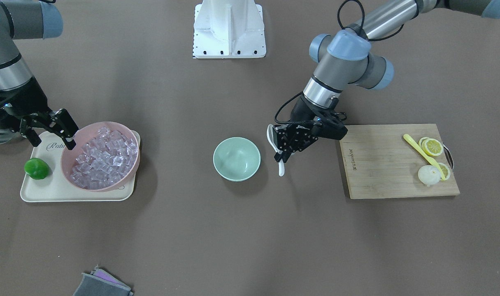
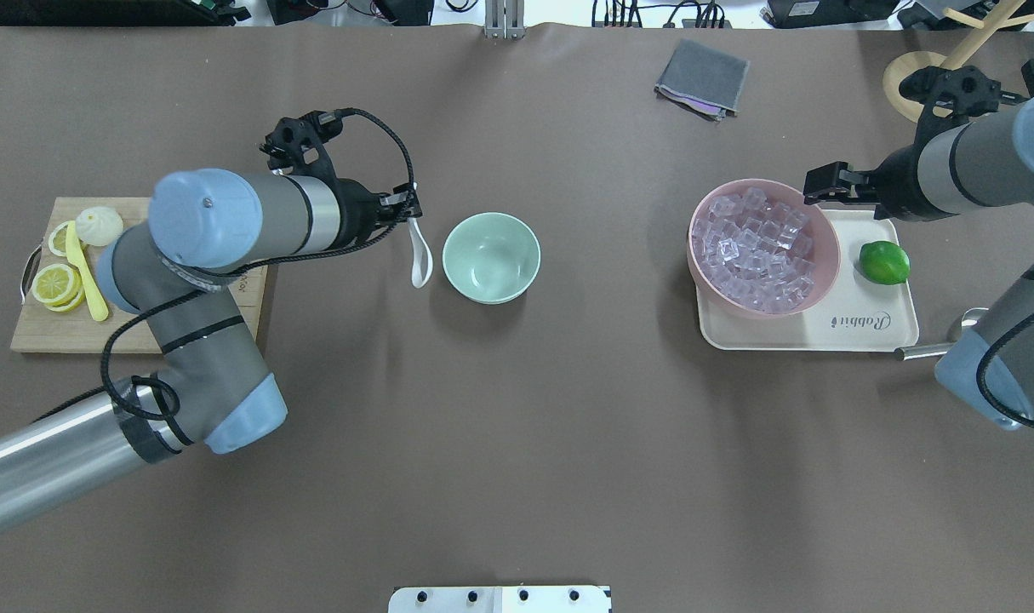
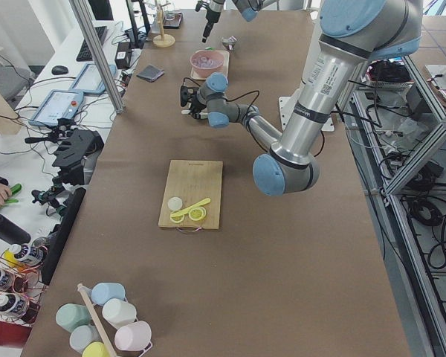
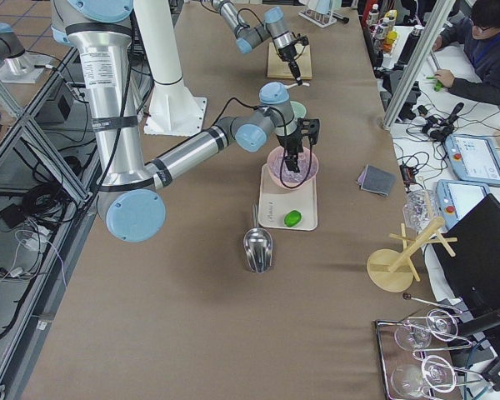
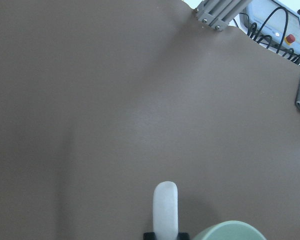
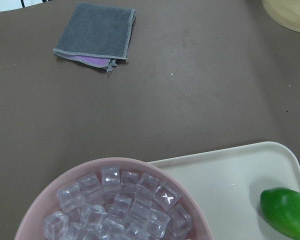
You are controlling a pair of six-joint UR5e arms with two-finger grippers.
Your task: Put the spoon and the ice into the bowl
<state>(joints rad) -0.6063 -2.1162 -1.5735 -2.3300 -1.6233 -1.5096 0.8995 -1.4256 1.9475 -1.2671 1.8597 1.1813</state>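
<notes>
My left gripper is shut on the white spoon, holding it by the middle just beside the empty mint-green bowl. In the overhead view the spoon hangs left of the bowl, scoop toward the robot. The left wrist view shows the spoon's handle and the bowl's rim. Ice cubes fill a pink bowl. My right gripper is open and empty at that bowl's rim. The ice also shows in the right wrist view.
The pink bowl and a lime sit on a cream tray. A metal scoop lies beside it. A cutting board holds lemon slices and a yellow utensil. A grey cloth lies far off.
</notes>
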